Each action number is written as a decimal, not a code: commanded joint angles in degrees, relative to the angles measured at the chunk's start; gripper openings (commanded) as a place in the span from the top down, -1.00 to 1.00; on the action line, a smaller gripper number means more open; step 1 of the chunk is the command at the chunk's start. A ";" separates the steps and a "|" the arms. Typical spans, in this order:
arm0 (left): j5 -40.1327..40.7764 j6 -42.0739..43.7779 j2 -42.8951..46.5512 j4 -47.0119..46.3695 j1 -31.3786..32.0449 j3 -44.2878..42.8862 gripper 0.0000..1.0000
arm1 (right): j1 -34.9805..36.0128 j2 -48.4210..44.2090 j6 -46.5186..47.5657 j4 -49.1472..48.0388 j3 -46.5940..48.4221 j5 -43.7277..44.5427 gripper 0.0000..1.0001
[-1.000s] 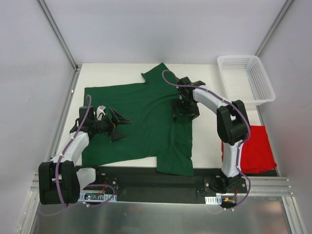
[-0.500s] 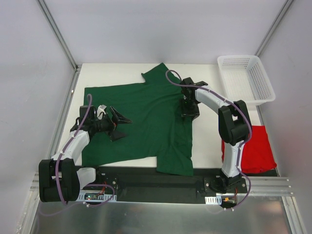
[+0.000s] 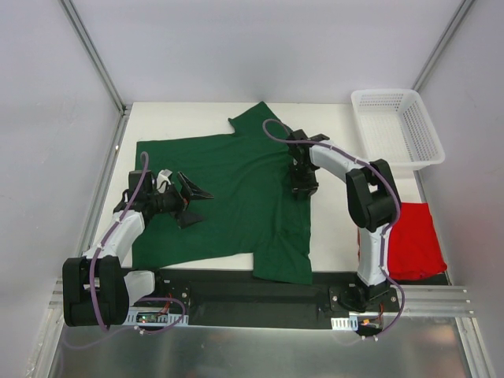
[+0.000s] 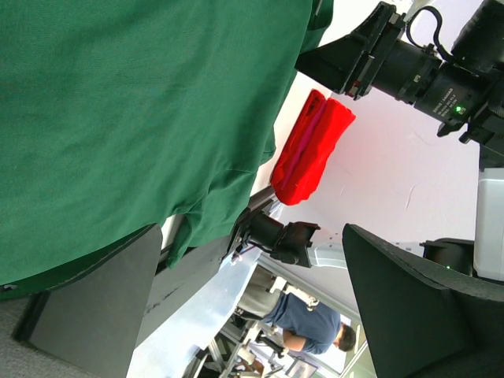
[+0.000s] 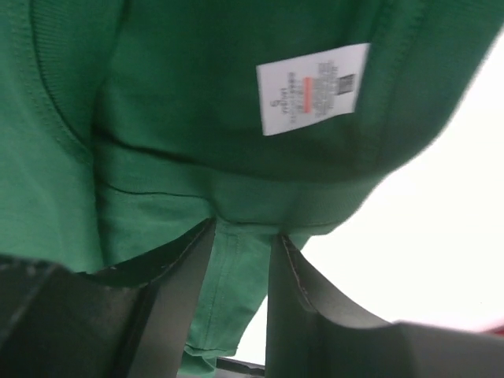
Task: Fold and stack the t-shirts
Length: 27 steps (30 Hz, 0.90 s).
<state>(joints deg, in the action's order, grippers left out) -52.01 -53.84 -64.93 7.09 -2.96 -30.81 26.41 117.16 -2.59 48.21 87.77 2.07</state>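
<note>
A green t-shirt [image 3: 228,189] lies spread over the white table, its right side folded inward and one sleeve pointing to the back. My right gripper [image 3: 302,187] is down at the shirt's right edge. In the right wrist view its fingers [image 5: 181,268] stand close together, and my right gripper [image 5: 240,228] is closing on a fold of the green fabric [image 5: 197,94] just below the white care label [image 5: 313,88]. My left gripper [image 3: 203,206] hovers open over the shirt's left half, nothing between its fingers [image 4: 87,307]. A folded red t-shirt [image 3: 405,240] lies at the near right.
A white plastic basket [image 3: 398,126] stands at the back right corner. The black base rail [image 3: 252,287] runs along the near edge. The left wrist view shows the green cloth [image 4: 118,102], the red shirt [image 4: 311,146] and the right arm's base.
The right gripper's fingers have narrowed, and it has shifted slightly along the shirt's right edge, ending a little nearer. The left arm has stayed still.
</note>
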 commanded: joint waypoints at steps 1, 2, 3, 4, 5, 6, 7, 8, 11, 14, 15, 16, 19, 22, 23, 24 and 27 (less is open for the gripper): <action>-0.99 -0.03 0.06 -1.56 0.41 0.40 -0.99 | 1.62 0.43 -0.66 1.10 3.28 -1.10 0.21; -0.99 -0.12 0.24 -1.56 0.41 0.57 -0.99 | 1.71 0.69 -0.66 1.36 3.64 -1.01 0.21; -0.99 -0.12 0.24 -1.47 0.41 0.66 -0.99 | 1.97 1.05 -0.57 1.89 4.51 -1.01 0.21; -0.99 -0.21 0.24 -1.55 0.41 0.75 -0.99 | 1.89 1.31 -0.31 2.15 4.78 -1.10 0.24; -0.99 -0.21 0.41 -1.47 0.41 0.84 -0.99 | 1.89 1.75 -0.14 2.33 5.04 -1.19 0.32; -0.99 -0.21 0.41 -1.55 0.50 0.92 -0.99 | 1.97 1.93 0.04 2.59 5.39 -1.10 0.36; -0.99 -0.30 0.50 -1.56 0.41 1.01 -0.99 | 1.97 2.10 0.04 2.68 5.40 -1.01 0.42; -1.08 -0.38 0.50 -1.56 0.41 1.10 -0.99 | 1.89 2.28 0.13 2.86 5.31 -0.66 0.57; -1.08 -0.38 0.50 -1.55 0.41 1.01 -0.98 | 1.97 2.02 0.13 3.56 4.96 0.04 0.90; -1.08 -0.47 0.42 -1.56 0.41 0.92 -0.99 | 1.97 1.40 0.22 4.09 4.43 1.09 0.97; -1.25 -0.38 0.41 -1.56 0.41 0.92 -0.99 | 1.97 0.97 0.30 4.61 4.43 1.19 0.97; -1.08 -0.47 0.33 -1.56 0.41 0.84 -0.99 | 1.89 0.70 0.30 4.88 4.43 1.27 0.97; -1.16 -0.38 0.41 -1.56 0.41 0.75 -0.99 | 1.80 -0.53 0.39 6.81 4.08 2.50 0.97; -0.99 -0.38 0.59 -1.56 0.41 0.75 -0.99 | 1.27 -1.76 0.39 9.36 4.26 4.52 0.96; -0.90 -0.38 0.59 -1.56 0.41 0.75 -0.98 | 0.92 -2.02 0.48 10.32 3.91 5.05 0.97; -0.90 -0.38 0.50 -1.56 0.41 0.75 -0.99 | 0.57 -2.38 0.48 10.68 3.56 5.40 0.97; -0.99 -0.30 0.50 -1.64 0.41 0.66 -0.99 | -0.13 -3.78 0.57 11.82 2.85 6.54 0.97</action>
<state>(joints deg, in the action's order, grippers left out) -52.01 -54.48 -64.93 6.57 -2.96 -30.11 27.57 118.54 -2.33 54.89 91.07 5.19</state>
